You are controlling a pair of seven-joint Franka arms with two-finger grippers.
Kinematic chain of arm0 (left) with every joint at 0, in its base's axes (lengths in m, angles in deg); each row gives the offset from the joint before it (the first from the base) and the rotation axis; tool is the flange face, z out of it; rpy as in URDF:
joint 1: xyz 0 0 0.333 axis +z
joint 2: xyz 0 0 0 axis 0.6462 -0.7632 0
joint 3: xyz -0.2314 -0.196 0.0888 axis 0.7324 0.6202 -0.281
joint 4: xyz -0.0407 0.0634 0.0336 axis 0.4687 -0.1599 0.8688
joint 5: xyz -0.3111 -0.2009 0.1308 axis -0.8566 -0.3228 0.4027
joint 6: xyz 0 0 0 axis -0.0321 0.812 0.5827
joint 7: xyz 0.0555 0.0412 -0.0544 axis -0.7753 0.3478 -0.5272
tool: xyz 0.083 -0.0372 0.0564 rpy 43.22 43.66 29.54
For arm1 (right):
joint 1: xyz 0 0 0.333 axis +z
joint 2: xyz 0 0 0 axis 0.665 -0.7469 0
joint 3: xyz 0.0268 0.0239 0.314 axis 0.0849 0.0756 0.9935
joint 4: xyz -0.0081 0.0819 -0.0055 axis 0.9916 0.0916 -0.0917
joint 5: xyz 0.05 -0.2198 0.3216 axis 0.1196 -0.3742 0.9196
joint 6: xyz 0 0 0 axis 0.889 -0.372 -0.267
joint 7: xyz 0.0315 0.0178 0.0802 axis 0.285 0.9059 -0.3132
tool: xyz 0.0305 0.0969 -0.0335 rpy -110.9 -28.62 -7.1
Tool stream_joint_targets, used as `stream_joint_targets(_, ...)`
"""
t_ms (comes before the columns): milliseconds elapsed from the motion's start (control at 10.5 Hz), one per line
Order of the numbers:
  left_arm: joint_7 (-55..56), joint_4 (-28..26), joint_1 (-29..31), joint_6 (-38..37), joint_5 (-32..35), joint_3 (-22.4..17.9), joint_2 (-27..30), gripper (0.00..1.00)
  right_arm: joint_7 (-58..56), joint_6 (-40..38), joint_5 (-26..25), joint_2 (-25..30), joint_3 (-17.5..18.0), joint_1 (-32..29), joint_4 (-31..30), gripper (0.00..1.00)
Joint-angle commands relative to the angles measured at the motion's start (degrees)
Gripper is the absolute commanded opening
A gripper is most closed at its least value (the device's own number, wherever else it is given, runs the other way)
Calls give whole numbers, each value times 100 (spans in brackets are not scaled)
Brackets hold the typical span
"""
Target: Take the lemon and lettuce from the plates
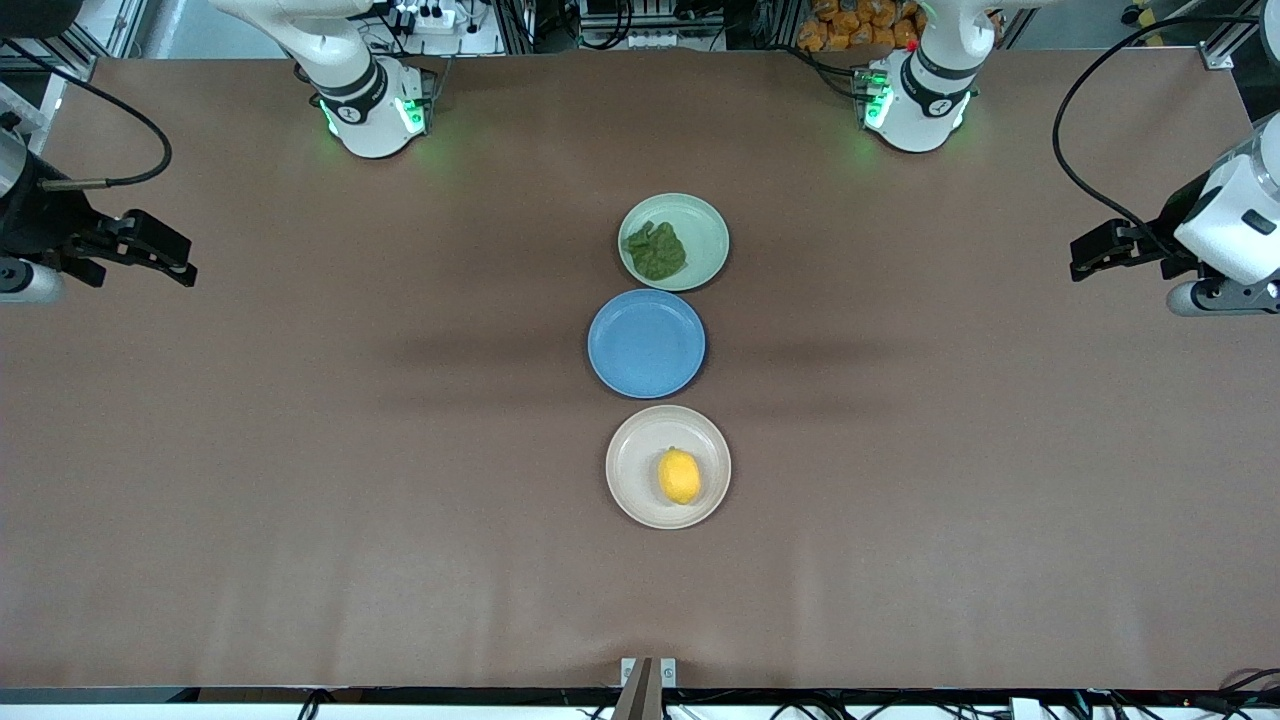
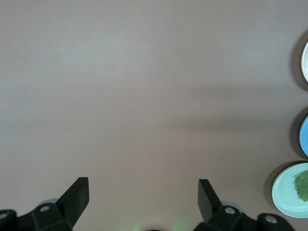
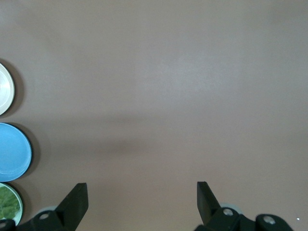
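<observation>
The lemon (image 1: pixel 679 476) lies on the beige plate (image 1: pixel 632 465), the plate nearest the front camera. The lettuce (image 1: pixel 655 252) lies on the pale green plate (image 1: pixel 705 230), the plate farthest from it. My right gripper (image 1: pixel 186 266) hangs open and empty over bare table at the right arm's end. My left gripper (image 1: pixel 1078 258) hangs open and empty over bare table at the left arm's end. In the left wrist view my left gripper (image 2: pixel 143 185) is wide open, with the lettuce (image 2: pixel 303 185) at the edge. In the right wrist view my right gripper (image 3: pixel 142 187) is wide open, with the lettuce (image 3: pixel 8 203) at the edge.
A blue plate (image 1: pixel 646 343) sits bare between the two task plates; the three form a line down the table's middle. Brown table surface (image 1: pixel 300 450) stretches wide toward both arms' ends. The arm bases stand along the edge farthest from the front camera.
</observation>
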Motion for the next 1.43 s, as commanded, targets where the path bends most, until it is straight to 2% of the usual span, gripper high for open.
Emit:
stream_joint_targets(0, -135, -105, 7, -81, -125, -7, 83, 100, 58, -103, -53, -36, 23, 19, 81, 100)
stream_joint_targets(955, -109, -88, -28, -72, -116, -7, 39, 100, 66, -147, -18, -36, 23, 28, 54, 100)
stream_joint_targets(1338, -110, -71, -72, -2, -343, 124, -215, 100, 66, -191, -18, -36, 23, 45, 54, 100)
